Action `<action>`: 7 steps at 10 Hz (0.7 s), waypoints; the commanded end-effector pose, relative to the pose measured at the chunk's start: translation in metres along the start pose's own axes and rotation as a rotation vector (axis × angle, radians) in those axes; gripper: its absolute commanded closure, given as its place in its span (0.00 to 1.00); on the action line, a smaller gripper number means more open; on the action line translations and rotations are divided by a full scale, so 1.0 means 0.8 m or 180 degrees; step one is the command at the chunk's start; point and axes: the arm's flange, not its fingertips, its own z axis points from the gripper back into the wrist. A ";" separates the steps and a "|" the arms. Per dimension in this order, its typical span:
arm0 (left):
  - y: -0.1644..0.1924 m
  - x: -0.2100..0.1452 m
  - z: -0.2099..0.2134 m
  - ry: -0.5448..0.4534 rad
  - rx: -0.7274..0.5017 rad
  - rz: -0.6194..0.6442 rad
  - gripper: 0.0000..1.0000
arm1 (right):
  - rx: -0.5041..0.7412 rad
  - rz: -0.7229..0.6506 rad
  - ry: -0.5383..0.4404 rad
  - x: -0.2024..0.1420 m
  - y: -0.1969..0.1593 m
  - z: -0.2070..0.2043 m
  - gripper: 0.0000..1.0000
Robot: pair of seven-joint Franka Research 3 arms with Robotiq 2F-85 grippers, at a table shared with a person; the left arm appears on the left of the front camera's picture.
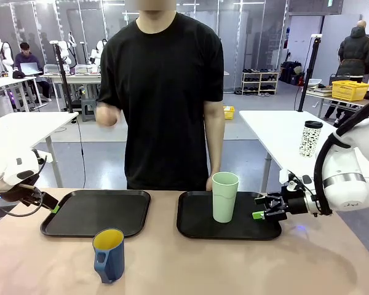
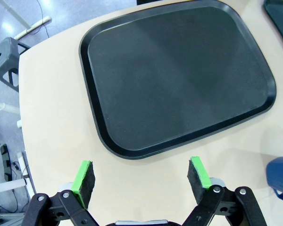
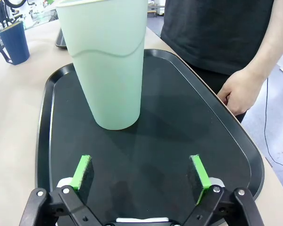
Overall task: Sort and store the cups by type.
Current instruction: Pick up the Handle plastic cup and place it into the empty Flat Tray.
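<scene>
A tall pale-green tumbler (image 1: 224, 196) stands upright on the right black tray (image 1: 197, 227); in the right wrist view the tumbler (image 3: 108, 66) rises just ahead of my fingers. My right gripper (image 1: 256, 214) (image 3: 140, 173) hovers open over the tray's right part, a short way from the tumbler, holding nothing. The dark-blue mug (image 1: 108, 254) with a yellow inside sits on the bare table in front of the left black tray (image 1: 67, 224); the mug (image 3: 12, 42) also appears far off. My left gripper (image 1: 54, 209) (image 2: 142, 178) is open at the left tray's (image 2: 179, 70) left edge, empty.
A person in a black shirt stands at the far side, one hand (image 1: 210, 183) (image 3: 239, 92) by the right tray's far rim, the other hand (image 1: 106, 117) raised. A white speckled tumbler with a black lid (image 1: 310, 138) stands on another table behind.
</scene>
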 end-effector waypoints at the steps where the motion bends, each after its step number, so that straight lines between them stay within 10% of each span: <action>1: 0.002 0.000 0.000 -0.0016 0.0003 -0.0009 0.00 | 0.0000 0.0000 0.0000 0.000 0.000 0.000 0.00; 7: 0.002 0.000 0.000 -0.0016 0.0003 -0.0009 0.00 | -0.0518 0.0966 0.1877 0.120 0.111 0.159 0.00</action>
